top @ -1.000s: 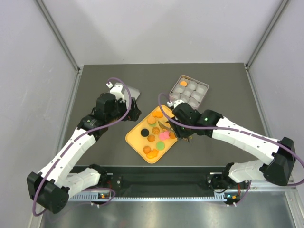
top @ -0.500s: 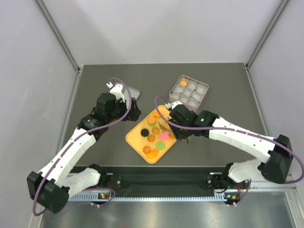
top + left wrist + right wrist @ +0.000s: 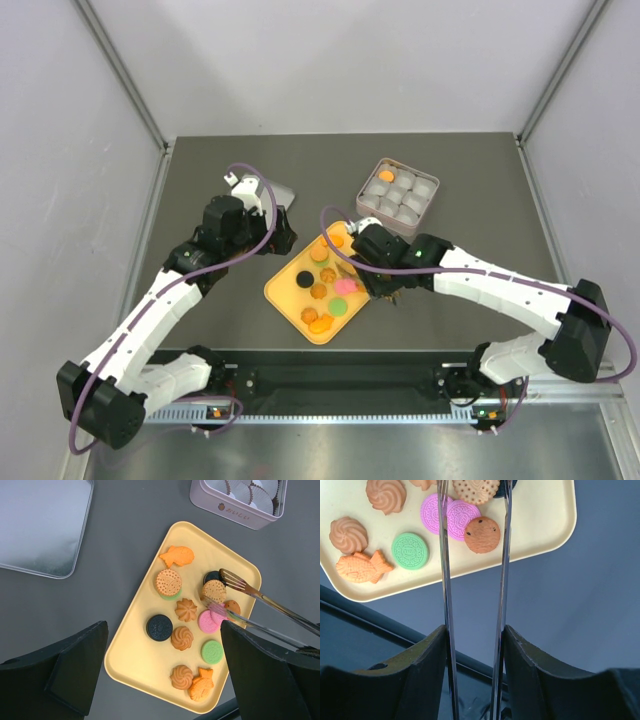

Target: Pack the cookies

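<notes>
Several cookies (image 3: 182,638) lie on an orange tray (image 3: 129,652): orange swirls, fish shapes, a black one (image 3: 159,627), two pink ones (image 3: 449,516) and a green one (image 3: 410,550). My right gripper (image 3: 475,630) is shut on metal tongs (image 3: 444,580). The tongs' two arms reach over the tray's right side. Their tips (image 3: 223,573) straddle a tan dotted cookie (image 3: 216,590). My left gripper (image 3: 162,625) hangs open beside the tray with nothing in it. One orange cookie (image 3: 386,176) sits in the pink tin (image 3: 398,195).
The tin (image 3: 235,511) with its paper-lined cups stands behind the tray to the right. A silver lid (image 3: 40,525) lies flat at the back left. Grey walls close in the table on three sides.
My right arm has moved a little to the left, carrying the tongs further over the tray. The left arm has not moved.
</notes>
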